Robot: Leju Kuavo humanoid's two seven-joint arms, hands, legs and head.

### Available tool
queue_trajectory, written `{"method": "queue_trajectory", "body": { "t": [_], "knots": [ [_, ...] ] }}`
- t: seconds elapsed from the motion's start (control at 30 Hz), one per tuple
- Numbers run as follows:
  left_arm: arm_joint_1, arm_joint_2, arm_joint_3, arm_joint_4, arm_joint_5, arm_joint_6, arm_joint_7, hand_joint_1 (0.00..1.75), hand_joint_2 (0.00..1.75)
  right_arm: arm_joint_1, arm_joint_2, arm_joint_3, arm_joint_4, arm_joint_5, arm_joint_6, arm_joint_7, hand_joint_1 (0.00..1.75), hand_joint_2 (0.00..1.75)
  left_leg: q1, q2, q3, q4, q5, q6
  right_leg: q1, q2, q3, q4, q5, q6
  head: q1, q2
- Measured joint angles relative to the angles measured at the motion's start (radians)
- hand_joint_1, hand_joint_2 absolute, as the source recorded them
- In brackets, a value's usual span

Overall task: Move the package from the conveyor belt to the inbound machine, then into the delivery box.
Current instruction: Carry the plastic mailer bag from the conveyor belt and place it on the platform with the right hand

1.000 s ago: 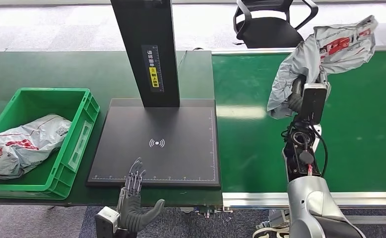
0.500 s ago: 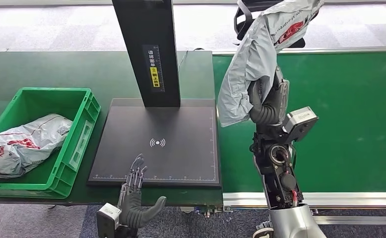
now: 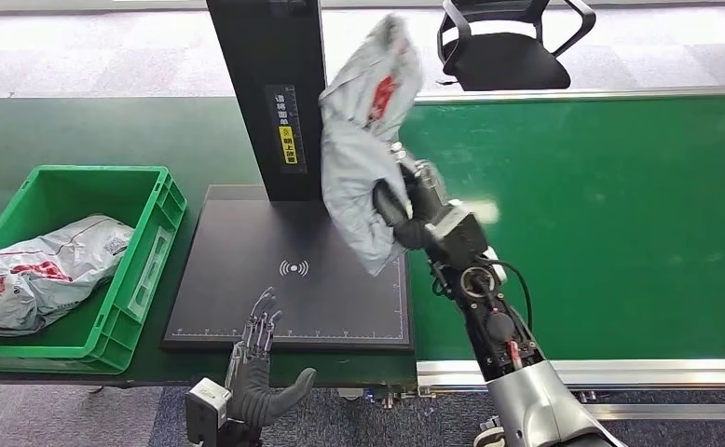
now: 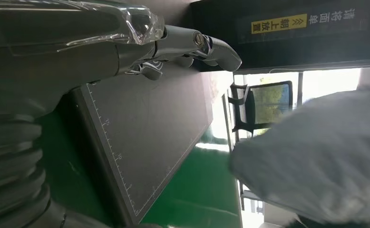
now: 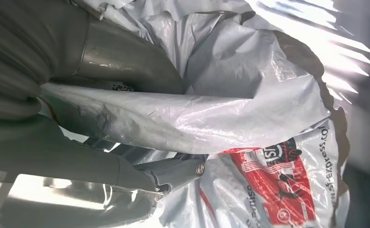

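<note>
My right hand [image 3: 405,209] grips a grey plastic package [image 3: 363,140] with red print and holds it in the air over the right part of the black inbound machine plate [image 3: 247,307]. Up close, the package [image 5: 249,118] is crumpled around the right hand's fingers [image 5: 173,173]. The same package [image 4: 316,161] hangs blurred over the plate in the left wrist view. My left hand [image 3: 256,372] is open at the plate's near edge, its fingers [image 4: 192,45] spread and holding nothing. The green conveyor belt [image 3: 601,223] lies to the right.
A green delivery box [image 3: 149,270] at the left holds another grey package [image 3: 37,270]. The machine's black upright post [image 3: 270,93] stands right beside the held package. A black office chair [image 3: 508,42] is behind the belt.
My right arm has swung left, carrying the package from above the conveyor belt to above the machine plate. The left hand has stayed in place.
</note>
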Motion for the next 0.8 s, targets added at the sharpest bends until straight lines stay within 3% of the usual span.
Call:
{"method": "queue_trajectory", "body": {
  "t": [0.13,0.4,0.53,0.8],
  "knots": [
    [-0.002,0.000,0.003,0.012,0.000,-0.011,-0.005,0.00,1.75,-0.049,0.043,0.109,0.194,0.144,-0.047,0.085,1.75,1.75,0.000,-0.002,-0.001,0.000,0.001,-0.001,0.000,-0.002,0.000,0.000,0.000,0.000,0.000,0.000],
    [0.018,0.000,0.010,-0.002,-0.006,-0.006,0.017,0.00,1.75,-0.153,0.087,0.254,0.421,0.290,0.008,0.334,1.75,1.75,0.000,-0.002,-0.002,0.000,0.000,0.000,0.000,-0.002,-0.001,0.000,0.000,0.000,0.000,0.000],
    [0.030,0.000,0.013,-0.012,-0.012,-0.005,0.024,0.00,1.75,-0.164,0.101,0.290,0.473,0.309,-0.015,0.384,0.00,1.75,0.000,-0.002,-0.002,0.000,0.000,-0.001,0.000,-0.001,-0.001,0.000,0.000,0.000,0.000,0.000],
    [0.034,-0.004,0.023,-0.013,-0.018,0.007,0.024,0.00,1.75,-0.163,0.110,0.247,0.497,0.183,-0.144,0.280,0.00,1.75,0.000,-0.002,-0.002,0.000,0.000,-0.001,0.000,-0.001,-0.001,0.000,0.000,0.000,0.000,0.000]
  ]
}}
